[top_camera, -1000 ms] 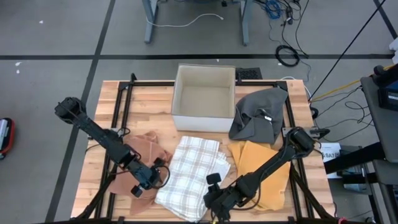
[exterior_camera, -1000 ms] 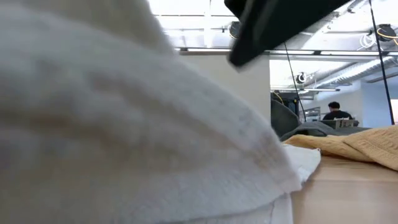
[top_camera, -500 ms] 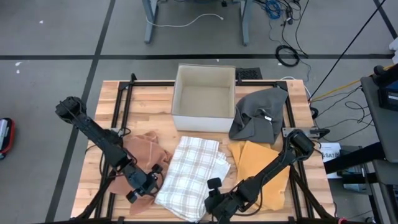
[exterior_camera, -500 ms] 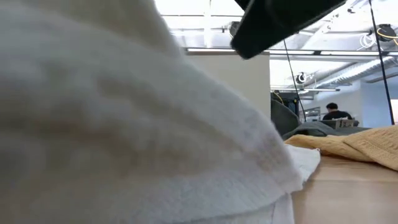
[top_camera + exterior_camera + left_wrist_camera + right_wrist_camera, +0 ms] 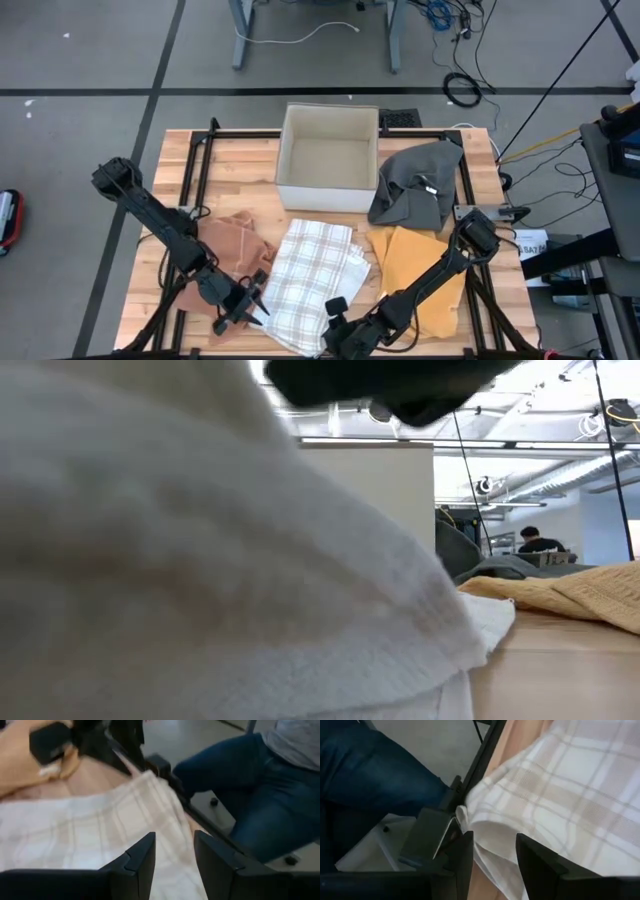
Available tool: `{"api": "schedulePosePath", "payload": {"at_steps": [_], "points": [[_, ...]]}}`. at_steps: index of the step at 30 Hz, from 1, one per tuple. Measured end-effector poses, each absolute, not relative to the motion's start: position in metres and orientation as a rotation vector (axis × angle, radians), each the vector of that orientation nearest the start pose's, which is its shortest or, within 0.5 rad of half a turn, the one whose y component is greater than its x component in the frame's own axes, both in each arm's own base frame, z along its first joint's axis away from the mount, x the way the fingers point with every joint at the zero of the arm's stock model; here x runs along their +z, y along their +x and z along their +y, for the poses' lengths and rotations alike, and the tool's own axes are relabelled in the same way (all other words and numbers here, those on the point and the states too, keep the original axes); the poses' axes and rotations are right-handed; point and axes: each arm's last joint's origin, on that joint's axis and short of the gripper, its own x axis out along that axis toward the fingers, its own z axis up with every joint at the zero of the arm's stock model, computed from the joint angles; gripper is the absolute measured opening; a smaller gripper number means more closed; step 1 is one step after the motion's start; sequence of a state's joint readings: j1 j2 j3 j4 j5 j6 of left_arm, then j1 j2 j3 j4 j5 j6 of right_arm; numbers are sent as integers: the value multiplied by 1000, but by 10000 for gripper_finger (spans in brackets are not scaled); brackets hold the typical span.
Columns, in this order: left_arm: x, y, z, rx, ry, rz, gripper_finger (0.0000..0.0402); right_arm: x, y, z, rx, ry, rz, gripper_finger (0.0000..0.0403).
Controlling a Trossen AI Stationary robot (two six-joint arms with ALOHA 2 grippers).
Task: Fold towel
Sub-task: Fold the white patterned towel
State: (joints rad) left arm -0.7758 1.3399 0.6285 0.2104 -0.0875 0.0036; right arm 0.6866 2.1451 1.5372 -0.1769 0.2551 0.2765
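we look down on a wooden table [image 5: 230, 160] on a grey floor, with a white box [image 5: 328, 158] at the far side, a grey cloth [image 5: 415, 185] beside it, a pink cloth [image 5: 235, 240] on the left and a mustard cloth [image 5: 420, 270] on the right. the plaid towel [image 5: 305, 280] lies between the two, spread toward the near edge, where both arms can reach a corner each.

the left gripper [image 5: 250, 303] sits at the towel's near left edge; in its wrist view the fingers [image 5: 140, 862] stand partly apart with plaid cloth showing in the gap, but we cannot tell if they have caught it. the right gripper [image 5: 335, 335] is at the near right corner; its fingers [image 5: 465, 855] are also partly apart, with the towel's folded hem between them, grip unclear.

beyond the table edge a person in jeans [image 5: 250, 795] sits close. we judge both grippers are placed to lift the near edge for a fold away from them.
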Motion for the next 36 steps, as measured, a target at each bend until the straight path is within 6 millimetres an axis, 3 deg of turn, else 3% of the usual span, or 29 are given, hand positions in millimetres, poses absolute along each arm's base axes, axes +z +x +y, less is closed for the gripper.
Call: {"api": "schedulePosePath", "payload": {"at_steps": [15,22,28,36], "points": [[156,233,-197,-659,178,420,140,163,369,291,301,-201,694,134],[152,247,-206,-656,180,421,140,159,372,291,306,-229,681,128],[158,254,-212,-661,190,393,140,144,380,287,313,-252,687,99],[159,255,-213,-660,189,390,140,156,382,291,310,-323,633,18]]}}
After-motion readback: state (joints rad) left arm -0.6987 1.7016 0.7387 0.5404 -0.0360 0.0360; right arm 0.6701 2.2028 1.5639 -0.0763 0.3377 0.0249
